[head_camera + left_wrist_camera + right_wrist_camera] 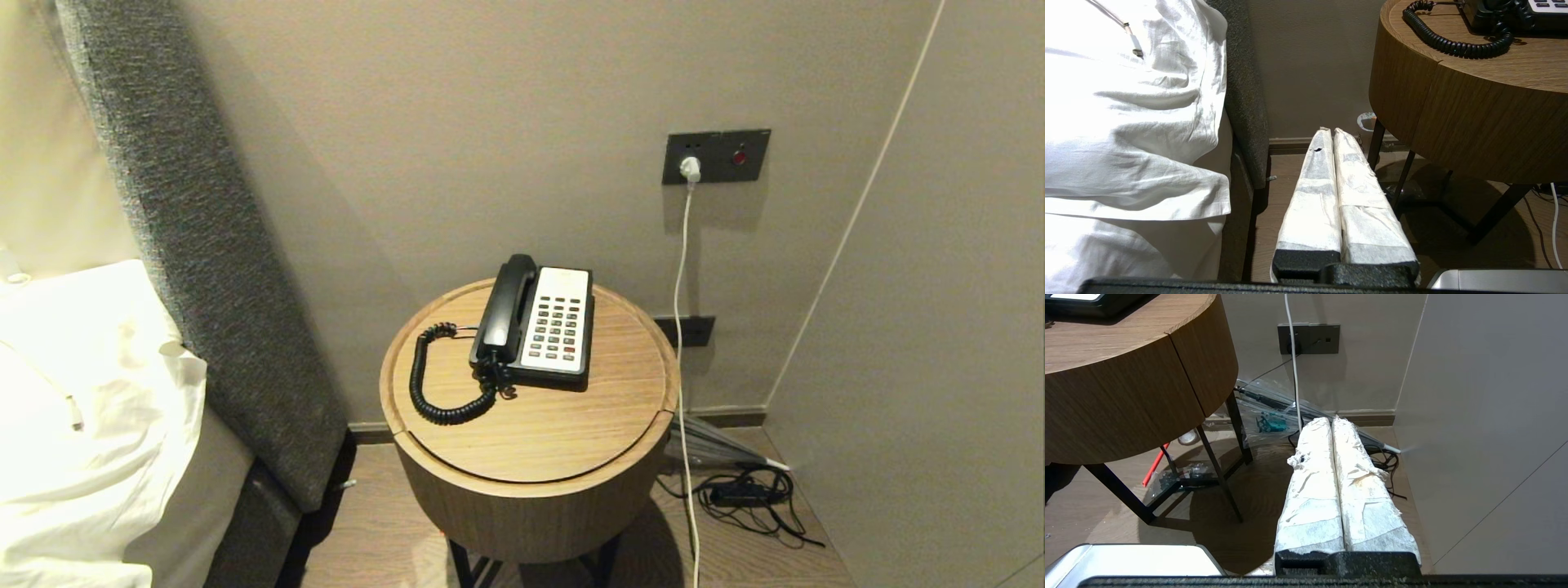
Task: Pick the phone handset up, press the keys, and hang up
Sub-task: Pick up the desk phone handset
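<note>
The black phone handset (504, 312) rests in its cradle on the left side of the phone base, on a round wooden bedside table (531, 441). Its coiled cord (437, 384) loops over the tabletop to the left. The keys (558, 327) form a dark grid in the white faceplate beside the handset. Neither arm shows in the head view. My left gripper (1331, 131) hangs low, below and left of the table, its white-wrapped fingers pressed together with nothing in them. My right gripper (1331, 419) is low at the table's right, also shut and empty.
A bed with white linen (90, 392) and a grey padded headboard (204, 269) stand close on the table's left. A wall panel (716, 156) holds a white plug and cable (682, 343). Cables and an umbrella (718, 445) lie on the floor at the right, near a side wall.
</note>
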